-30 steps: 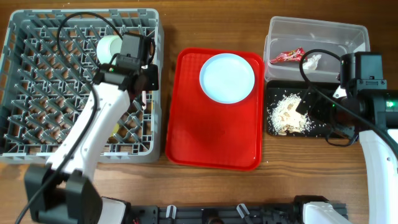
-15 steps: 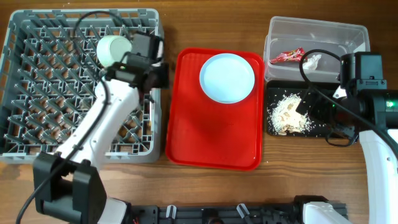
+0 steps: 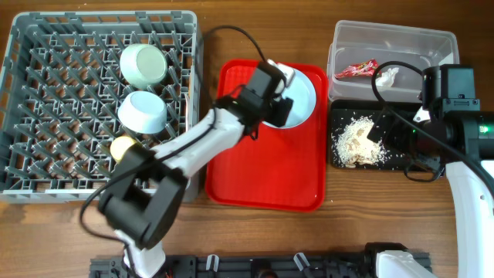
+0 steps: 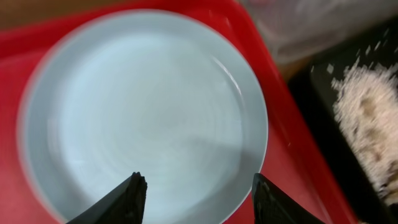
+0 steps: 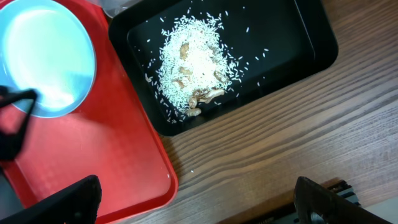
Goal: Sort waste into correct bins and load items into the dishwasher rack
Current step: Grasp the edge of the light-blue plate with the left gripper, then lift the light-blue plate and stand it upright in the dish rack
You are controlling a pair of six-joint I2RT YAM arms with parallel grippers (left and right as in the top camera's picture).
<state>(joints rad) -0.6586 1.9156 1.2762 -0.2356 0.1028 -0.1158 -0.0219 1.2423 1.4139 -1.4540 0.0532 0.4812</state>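
Plate (image 4: 143,112) lies just beyond our left gripper's (image 4: 197,182) spread, empty fingers, far nearer than our likewise parted right gripper (image 5: 196,190).

Place: a robot test bench, laid out like a dish-clearing station.
Robots: a cabled left arm (image 3: 185,154) and right arm (image 3: 472,189), based by a black rail (image 3: 262,267) at the near edge.
Props: grey dish rack (image 3: 100,15), red tray (image 3: 262,170), plain wooden surface (image 3: 231,31).

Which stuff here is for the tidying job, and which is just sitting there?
For the job: grey rack, green bowl, pale blue bowl, yellow cup, white plate, red wrapper, paper scrap, rice, clear tub, black tray.
Just there: red tray, wooden table.
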